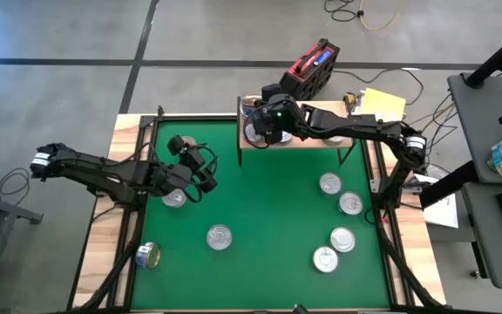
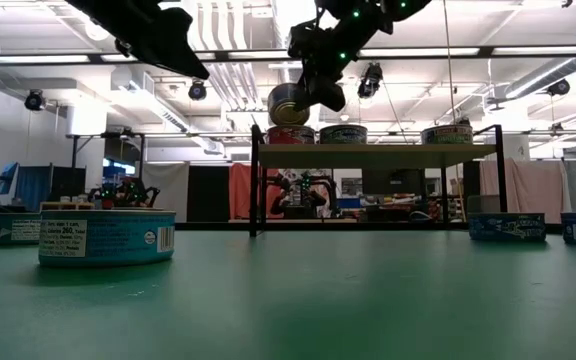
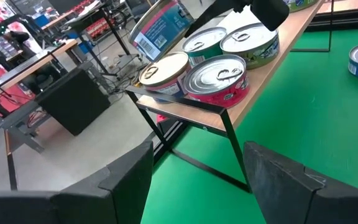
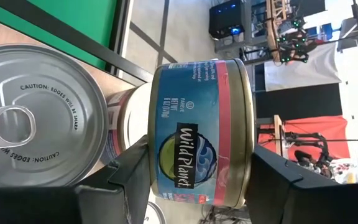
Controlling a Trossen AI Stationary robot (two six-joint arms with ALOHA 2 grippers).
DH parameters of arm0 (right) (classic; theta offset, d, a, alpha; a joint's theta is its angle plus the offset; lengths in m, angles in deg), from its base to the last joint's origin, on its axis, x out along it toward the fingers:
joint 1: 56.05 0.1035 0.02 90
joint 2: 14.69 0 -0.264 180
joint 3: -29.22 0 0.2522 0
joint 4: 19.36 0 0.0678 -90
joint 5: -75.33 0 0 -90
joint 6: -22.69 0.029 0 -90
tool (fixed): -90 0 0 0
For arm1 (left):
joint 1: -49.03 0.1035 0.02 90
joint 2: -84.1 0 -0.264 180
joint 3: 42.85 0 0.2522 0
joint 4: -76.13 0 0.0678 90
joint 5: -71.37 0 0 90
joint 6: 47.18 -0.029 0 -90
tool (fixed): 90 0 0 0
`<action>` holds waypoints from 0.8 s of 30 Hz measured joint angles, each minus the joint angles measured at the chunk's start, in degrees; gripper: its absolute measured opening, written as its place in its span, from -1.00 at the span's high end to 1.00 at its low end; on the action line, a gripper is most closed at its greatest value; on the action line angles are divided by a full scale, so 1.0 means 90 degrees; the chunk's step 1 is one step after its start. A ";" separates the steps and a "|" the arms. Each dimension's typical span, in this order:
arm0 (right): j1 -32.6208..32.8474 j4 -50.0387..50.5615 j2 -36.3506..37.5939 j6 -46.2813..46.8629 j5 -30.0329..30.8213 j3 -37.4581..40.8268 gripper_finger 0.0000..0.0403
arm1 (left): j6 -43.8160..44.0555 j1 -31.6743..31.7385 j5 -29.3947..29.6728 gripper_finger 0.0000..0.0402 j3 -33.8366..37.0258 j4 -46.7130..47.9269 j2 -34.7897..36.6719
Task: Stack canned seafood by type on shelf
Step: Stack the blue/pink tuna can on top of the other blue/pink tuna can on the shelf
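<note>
A Wild Planet tin is pinched on edge by the right claw above the shelf; if released tilted, it could roll off the shelved tins.

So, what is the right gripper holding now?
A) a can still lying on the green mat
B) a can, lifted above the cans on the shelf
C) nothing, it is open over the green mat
B: the right gripper is shut on a can, held above the cans standing on the shelf.
</note>
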 joint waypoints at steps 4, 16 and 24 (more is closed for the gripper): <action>-0.0026 0.0002 -0.0002 0.0009 -0.0007 0.0000 0.06 | 0.0001 0.0000 0.0000 -0.16 0.0000 0.0000 0.0000; -0.0138 0.0014 -0.0005 0.0120 -0.0020 0.0001 0.04 | 0.0002 0.0000 0.0000 -0.16 0.0002 -0.0001 0.0000; -0.0168 0.0032 -0.0005 0.0276 -0.0196 0.0005 0.04 | 0.0005 0.0000 0.0000 -0.16 0.0005 -0.0001 0.0000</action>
